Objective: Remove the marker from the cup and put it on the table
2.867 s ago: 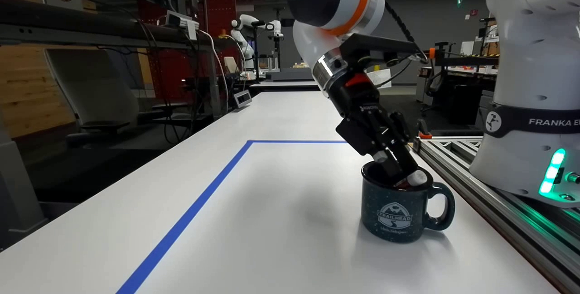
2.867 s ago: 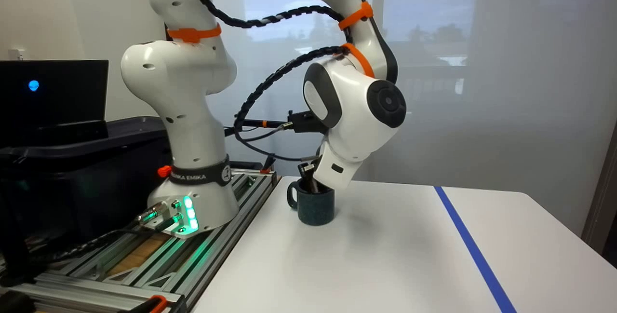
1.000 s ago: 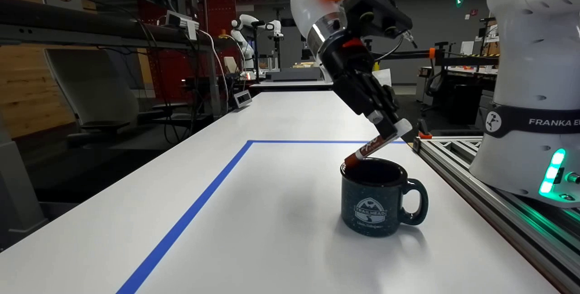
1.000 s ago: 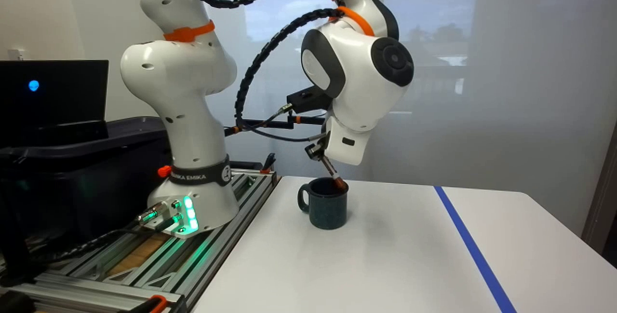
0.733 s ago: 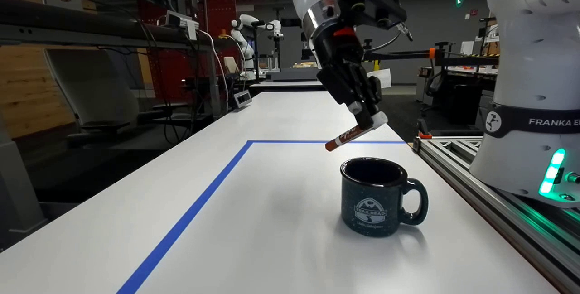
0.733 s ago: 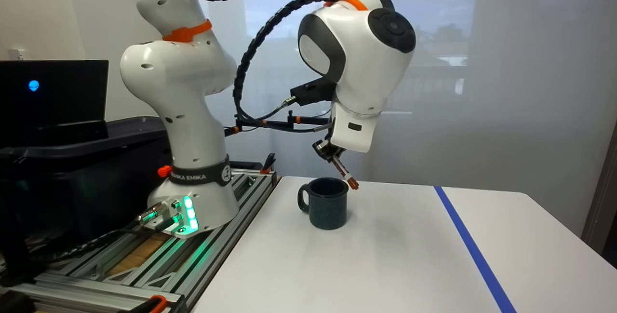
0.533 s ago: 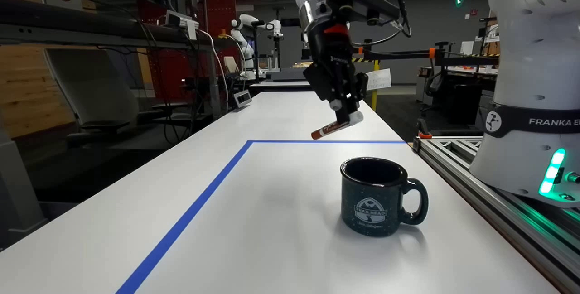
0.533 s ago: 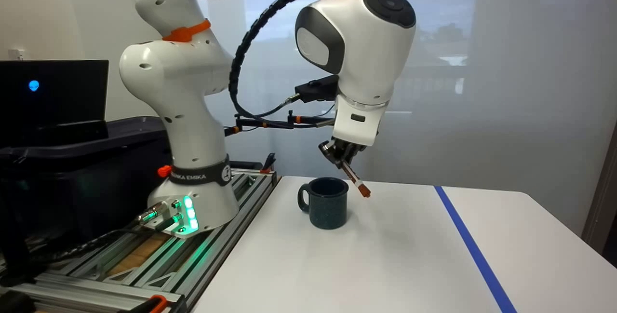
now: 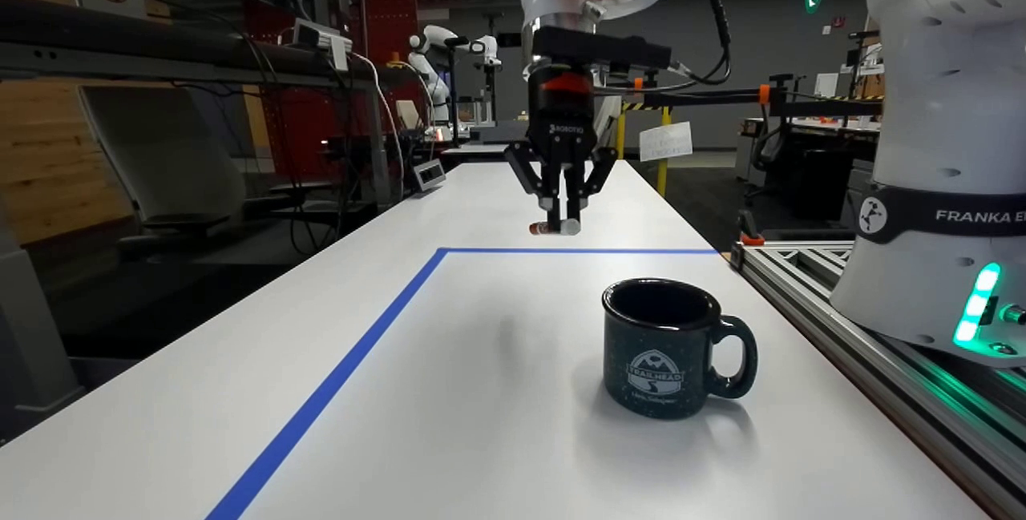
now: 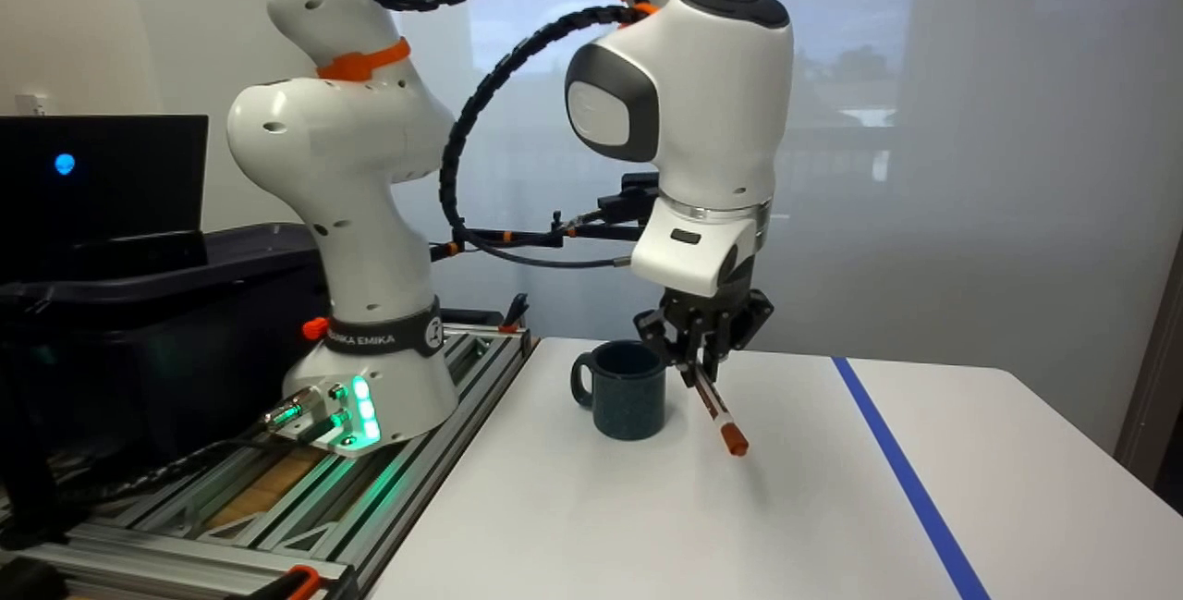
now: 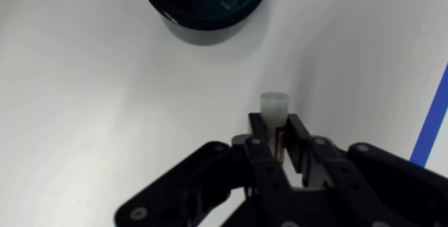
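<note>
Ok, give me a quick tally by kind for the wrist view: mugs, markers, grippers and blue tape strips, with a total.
Mug: 1, cut off by the picture's top edge
Marker: 1, clear of the mug
Gripper: 1, shut on the marker
Blue tape strip: 1, at the picture's right edge
Total: 4

Pulled marker [image 10: 716, 406] out of cup [image 9: 657, 356], now up over worktop [image 9: 449, 392]; swung gripper [image 9: 563, 223] from slanted to vert.; shifted cup slightly vs. 2.9 s ago.
</note>
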